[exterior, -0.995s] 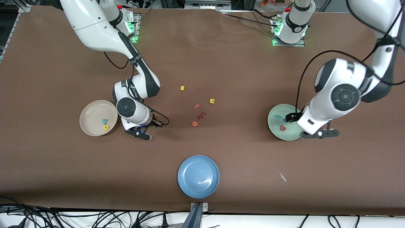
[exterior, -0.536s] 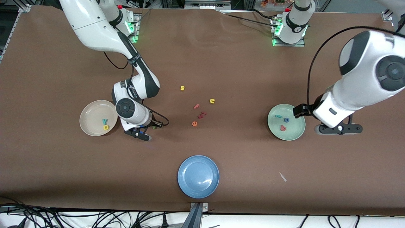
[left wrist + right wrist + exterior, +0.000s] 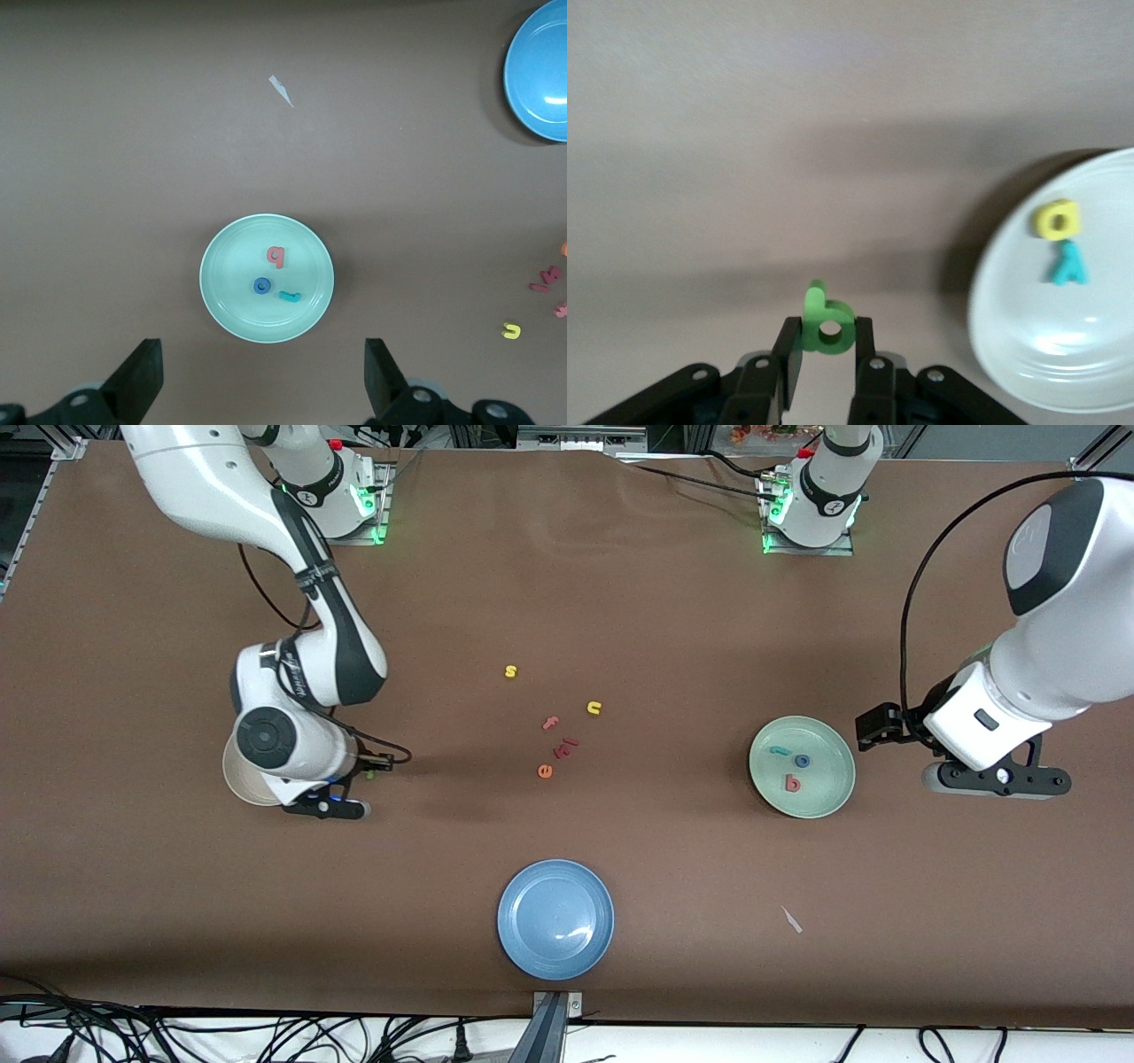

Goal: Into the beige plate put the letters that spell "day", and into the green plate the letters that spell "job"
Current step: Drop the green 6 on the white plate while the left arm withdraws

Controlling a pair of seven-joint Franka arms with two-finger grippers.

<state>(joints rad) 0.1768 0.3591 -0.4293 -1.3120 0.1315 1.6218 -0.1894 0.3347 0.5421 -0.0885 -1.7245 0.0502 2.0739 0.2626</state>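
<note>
Green looped foam letter [image 3: 827,326] clamped in right pincer [image 3: 826,347], left pincer [image 3: 259,376] apart above round green plate [image 3: 226,305]

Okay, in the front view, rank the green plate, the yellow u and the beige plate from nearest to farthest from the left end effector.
1. The green plate, beside the open left end effector, at the left arm's end of the table.
2. The yellow u, mid-table among the loose letters.
3. The beige plate, at the right arm's end, mostly hidden under the right arm.
</note>
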